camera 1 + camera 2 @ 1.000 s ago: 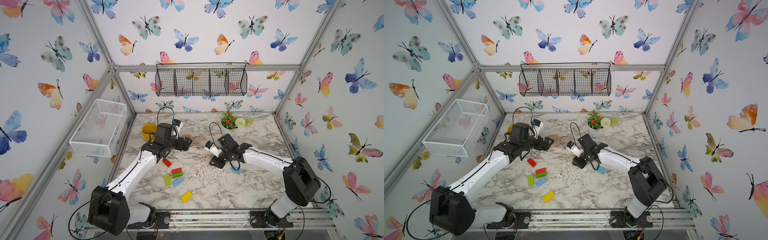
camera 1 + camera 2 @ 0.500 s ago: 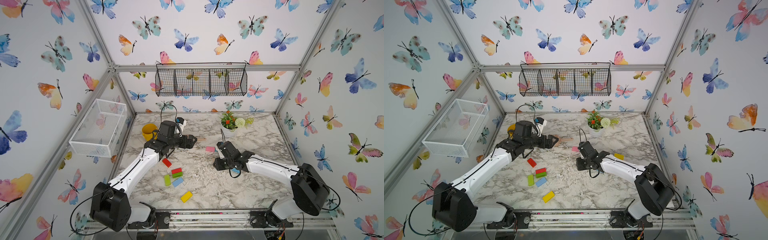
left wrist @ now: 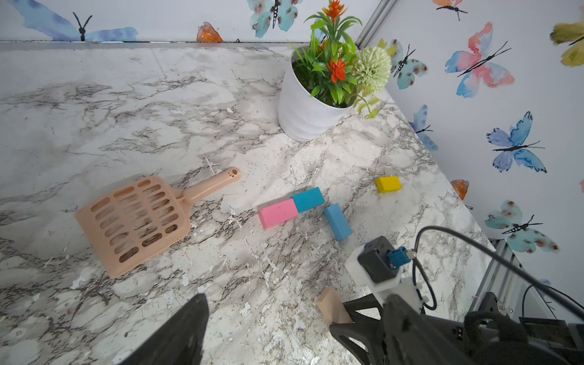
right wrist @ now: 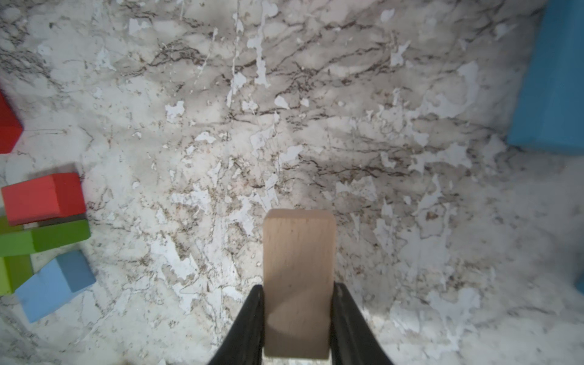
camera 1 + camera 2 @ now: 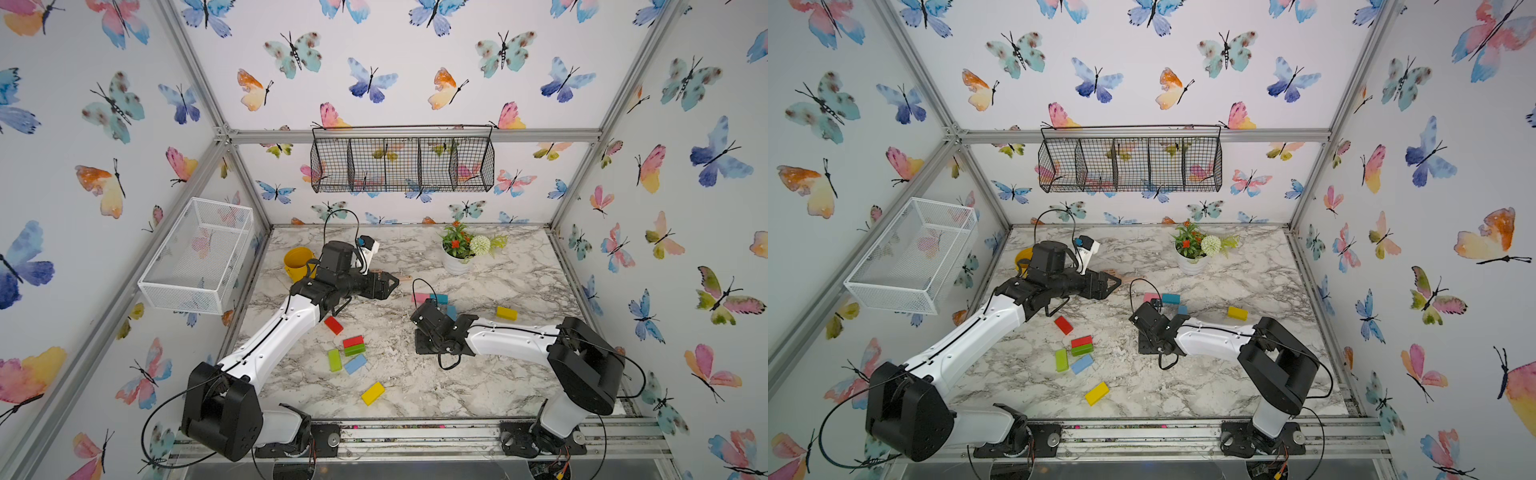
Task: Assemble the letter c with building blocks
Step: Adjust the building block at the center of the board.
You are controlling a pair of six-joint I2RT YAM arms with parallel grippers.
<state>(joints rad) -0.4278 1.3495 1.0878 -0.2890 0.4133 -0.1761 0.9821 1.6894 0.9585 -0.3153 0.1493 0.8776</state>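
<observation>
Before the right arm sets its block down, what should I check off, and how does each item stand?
1. Tan block clamped in the right gripper: ok.
2. Pink block and teal block touching end to end: ok.
3. Light blue block touching the teal block: cannot tell.
4. Bare table ahead of the tan block: ok.
5. Left gripper open and empty: ok.

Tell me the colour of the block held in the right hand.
The block in the right hand is tan, bare wood; the right wrist view shows it best.
</observation>
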